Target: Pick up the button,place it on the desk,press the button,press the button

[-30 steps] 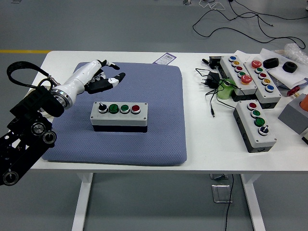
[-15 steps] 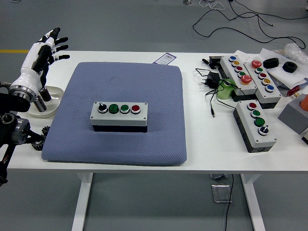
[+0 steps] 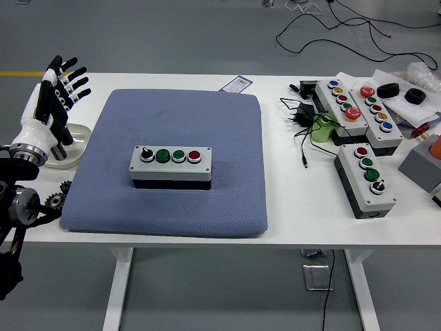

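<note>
A grey button box [image 3: 170, 164] lies flat on the blue-grey mat [image 3: 172, 124], near the mat's middle. Its top carries a black knob, two green buttons and a red button in a row. My left hand [image 3: 58, 88] is raised at the table's left edge, well left of the box and off the mat. Its fingers are spread and hold nothing. My right arm is out of the picture.
A white dish [image 3: 67, 143] and small gears [image 3: 57, 199] lie by the mat's left side under my left hand. Three more button boxes [image 3: 365, 178], a green item [image 3: 322, 127], a black adapter with cables [image 3: 302, 116] and other parts crowd the table's right side.
My left hand has pulled back from over the mat's far left corner to the table's left edge and turned upright. The button box has not moved.
</note>
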Available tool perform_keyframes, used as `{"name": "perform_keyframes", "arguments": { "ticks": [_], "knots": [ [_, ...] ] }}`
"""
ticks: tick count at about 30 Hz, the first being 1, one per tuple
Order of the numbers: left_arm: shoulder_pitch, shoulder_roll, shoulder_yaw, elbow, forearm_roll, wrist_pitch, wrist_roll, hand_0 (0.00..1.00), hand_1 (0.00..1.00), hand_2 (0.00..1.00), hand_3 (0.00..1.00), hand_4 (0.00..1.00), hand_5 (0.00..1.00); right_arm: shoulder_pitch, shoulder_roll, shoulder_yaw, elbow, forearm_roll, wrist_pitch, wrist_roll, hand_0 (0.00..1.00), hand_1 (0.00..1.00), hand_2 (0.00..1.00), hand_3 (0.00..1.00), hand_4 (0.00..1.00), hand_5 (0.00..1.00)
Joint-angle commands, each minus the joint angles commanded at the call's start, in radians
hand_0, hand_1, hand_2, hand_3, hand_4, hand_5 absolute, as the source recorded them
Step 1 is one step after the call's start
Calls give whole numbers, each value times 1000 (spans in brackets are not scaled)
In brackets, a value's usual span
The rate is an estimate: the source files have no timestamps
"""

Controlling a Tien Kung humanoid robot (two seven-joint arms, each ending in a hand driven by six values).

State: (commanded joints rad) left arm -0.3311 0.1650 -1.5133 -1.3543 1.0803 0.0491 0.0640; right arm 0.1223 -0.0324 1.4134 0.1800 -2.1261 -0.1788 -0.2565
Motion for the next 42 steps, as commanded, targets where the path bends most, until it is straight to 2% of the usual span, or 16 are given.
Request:
{"name": "perform_keyframes", "arguments": {
  "ticks": [4,9,12,14,20,24,29,42],
  "knots": [
    [38,-44,-35,-23,38,-28,3,820,880,872,834,651,998,1,0,3,0,-2,-1,2,684,661,713,654,347,193],
    [88,-85,-67,-67,31,-61,22,820,880,872,834,651,998,2,-1,5,0,-7,-1,3,683,661,713,654,347,192],
    [116,-122,-98,-115,58,-56,39,818,875,881,834,657,998,1,-3,6,0,-10,0,4,683,660,713,654,347,193],
    [127,-134,-102,-136,61,-56,45,818,875,881,834,657,998,1,-3,6,0,-13,0,5,683,660,713,654,347,193],
    [157,-137,-65,-164,72,-74,58,817,877,883,830,657,998,2,-3,6,0,-14,0,4,683,660,713,654,347,193],
    [160,-159,-64,-164,16,-77,48,818,876,883,829,660,998,3,-3,12,0,-15,-1,4,684,660,713,654,347,193],
    [160,-151,-43,-168,23,-90,57,819,881,891,830,660,998,1,-3,18,0,-25,-1,3,684,660,713,654,347,193],
    [182,-150,-38,-165,19,-77,53,826,885,899,843,662,998,-6,-3,39,0,-48,-4,5,684,660,710,653,347,193]
  ]
}}
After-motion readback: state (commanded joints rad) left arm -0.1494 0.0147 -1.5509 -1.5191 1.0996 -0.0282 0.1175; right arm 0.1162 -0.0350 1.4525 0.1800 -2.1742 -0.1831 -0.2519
